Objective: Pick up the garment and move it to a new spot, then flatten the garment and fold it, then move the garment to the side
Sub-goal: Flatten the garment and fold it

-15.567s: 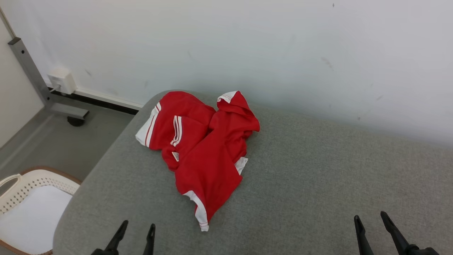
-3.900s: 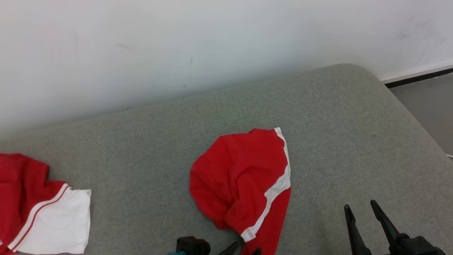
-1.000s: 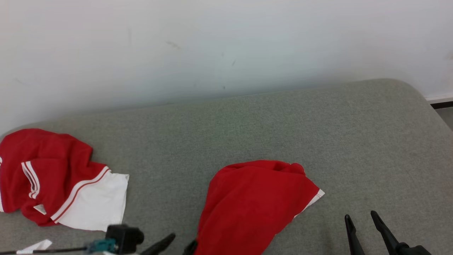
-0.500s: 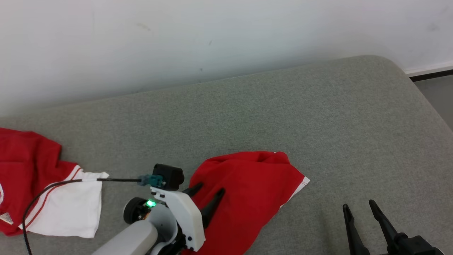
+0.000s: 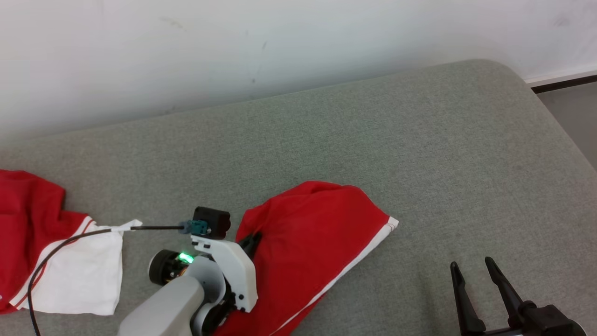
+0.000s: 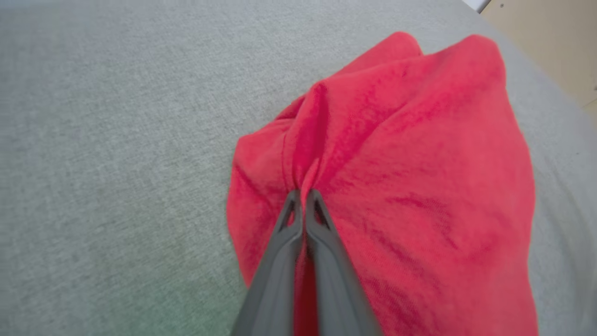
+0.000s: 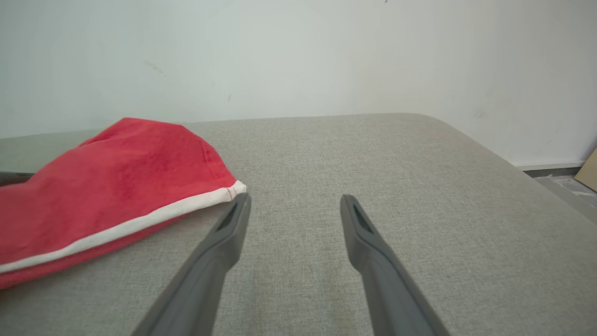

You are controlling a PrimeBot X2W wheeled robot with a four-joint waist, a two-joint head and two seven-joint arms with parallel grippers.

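Grey fabric-covered surface (image 5: 419, 140) set against a white wall (image 5: 298, 37), red-and-white garment (image 5: 74, 280) laid crumpled at its left end, dark baseboard strip (image 5: 564, 83) seen at far right

The jaws pinch a fold of the red garment (image 6: 410, 154).

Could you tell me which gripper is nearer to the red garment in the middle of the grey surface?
Left. The left gripper is shut on a fold of the red garment; the right gripper stands open off its white-trimmed corner, apart from it.
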